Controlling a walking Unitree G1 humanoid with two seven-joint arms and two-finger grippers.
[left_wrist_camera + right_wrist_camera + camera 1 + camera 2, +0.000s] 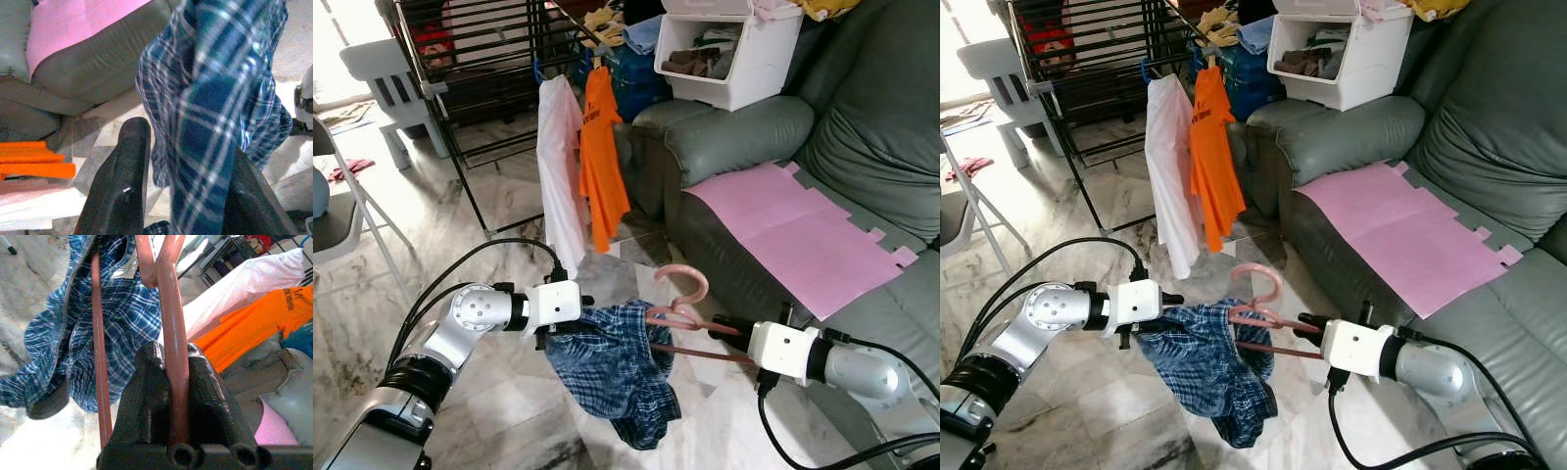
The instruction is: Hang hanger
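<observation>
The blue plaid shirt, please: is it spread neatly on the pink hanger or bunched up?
Bunched up: the blue plaid shirt sags in a crumpled heap from the pink hanger, between both tools.

2 silver arms with white wrist housings, black looping cables, and black-fingered left gripper (570, 323) and right gripper (175, 396).
</observation>
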